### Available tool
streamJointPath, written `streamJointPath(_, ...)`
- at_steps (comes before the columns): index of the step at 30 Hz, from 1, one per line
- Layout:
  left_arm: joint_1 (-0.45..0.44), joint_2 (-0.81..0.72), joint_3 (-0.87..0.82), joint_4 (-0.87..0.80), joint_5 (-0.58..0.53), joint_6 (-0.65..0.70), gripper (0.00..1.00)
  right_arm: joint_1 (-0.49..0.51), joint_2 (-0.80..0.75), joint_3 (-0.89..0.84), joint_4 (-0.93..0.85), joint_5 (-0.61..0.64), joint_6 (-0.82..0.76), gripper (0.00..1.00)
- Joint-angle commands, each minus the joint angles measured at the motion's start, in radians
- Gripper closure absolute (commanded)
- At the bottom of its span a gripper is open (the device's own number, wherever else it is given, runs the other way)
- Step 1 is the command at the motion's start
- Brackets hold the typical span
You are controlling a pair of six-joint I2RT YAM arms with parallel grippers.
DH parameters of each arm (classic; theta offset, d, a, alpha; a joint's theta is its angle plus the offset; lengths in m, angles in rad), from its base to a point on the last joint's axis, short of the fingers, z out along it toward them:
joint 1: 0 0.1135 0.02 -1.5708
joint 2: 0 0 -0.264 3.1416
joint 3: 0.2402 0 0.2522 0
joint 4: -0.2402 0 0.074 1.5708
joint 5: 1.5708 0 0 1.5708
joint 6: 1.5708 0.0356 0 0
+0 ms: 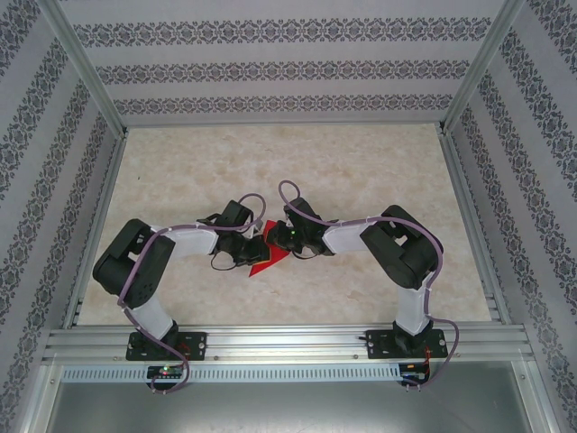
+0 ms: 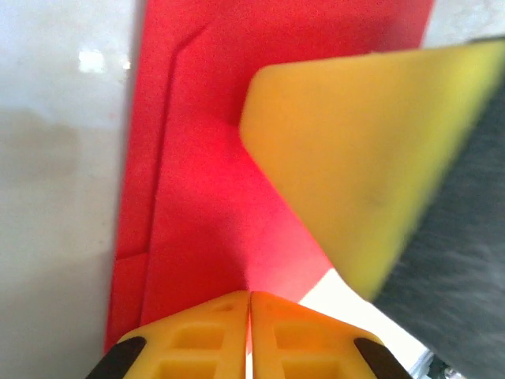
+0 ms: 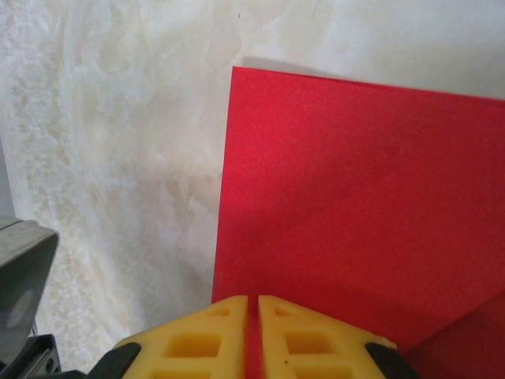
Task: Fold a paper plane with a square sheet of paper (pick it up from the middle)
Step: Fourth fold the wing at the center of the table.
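Observation:
The square sheet of paper (image 1: 264, 263) is bright red and lies partly folded at the table's middle, between both grippers. In the left wrist view the sheet (image 2: 205, 158) shows layered flaps with step-like edges. In the right wrist view the sheet (image 3: 355, 197) carries a diagonal crease. My left gripper (image 2: 250, 297) is shut with red paper in the slit between its yellow fingers. My right gripper (image 3: 253, 302) is shut on the sheet's edge, and one of its fingers (image 2: 355, 158) looms over the paper. In the top view the left gripper (image 1: 254, 253) and right gripper (image 1: 281, 245) almost touch. The paper plane as a dart shape is only partly folded.
The marbled tabletop (image 1: 288, 162) is boxed in by patterned walls and aluminium posts (image 1: 86, 72). A metal rail (image 1: 288, 343) runs along the near edge under both arm bases. A grey arm part (image 3: 24, 276) sits at the lower left of the right wrist view.

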Motion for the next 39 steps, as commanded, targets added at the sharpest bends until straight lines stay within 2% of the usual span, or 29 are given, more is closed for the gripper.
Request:
streamJointPath(1,0.006,0.022,-0.017,-0.04,-0.076,0.037,0.91,-0.001,0.06,-0.01,-0.088,0.033,-0.018,0.87)
streamJointPath(9,0.005,-0.053,-0.134,-0.045,-0.105,0.058,0.96,-0.02,0.031,0.041,-0.142,0.038,-0.059,0.86)
streamJointPath(14,0.006,-0.054,-0.122,-0.055,-0.111,0.077,0.98,-0.109,0.033,0.132,-0.293,0.065,-0.175,0.86)
streamJointPath(20,0.006,-0.043,-0.109,-0.045,-0.096,0.085,0.99,-0.168,-0.021,0.152,-0.297,0.022,-0.226,0.85)
streamJointPath(25,0.006,-0.034,-0.101,-0.044,-0.08,0.091,0.99,-0.125,-0.09,0.156,-0.283,-0.001,-0.219,0.84)
streamJointPath(28,0.006,-0.033,-0.095,-0.045,-0.07,0.092,0.99,-0.086,-0.134,0.144,-0.33,0.055,-0.202,0.83)
streamJointPath(30,0.006,-0.036,-0.094,-0.043,-0.068,0.089,0.99,-0.068,-0.148,0.085,-0.228,0.047,-0.146,0.82)
streamJointPath(35,0.005,-0.035,-0.083,-0.052,-0.056,0.093,0.99,-0.027,-0.065,0.063,-0.113,-0.01,-0.091,0.82)
streamJointPath(39,0.006,-0.044,-0.079,-0.055,-0.046,0.093,0.99,-0.027,-0.032,0.041,-0.125,0.049,-0.08,0.83)
